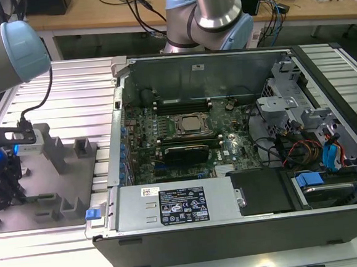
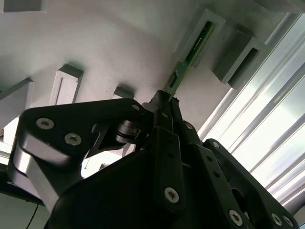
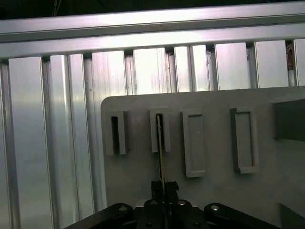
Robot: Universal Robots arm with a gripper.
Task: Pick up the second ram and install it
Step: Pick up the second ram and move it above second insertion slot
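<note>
End effector [image 2: 167, 98] is closed tight on the second ram [image 2: 190, 52], pinching the middle of the green stick edge-on. The stick's far end sits in a pocket of the grey holder tray [image 3: 214, 200]. The tray lies on the worktop [image 1: 71, 105] beside the open computer case [image 1: 224, 244], well apart from the board inside. My read: pick-up step, grasp made, stick not yet clear of its pocket. Freeing it calls for a straight pull in line with the pocket, no twist.
</note>
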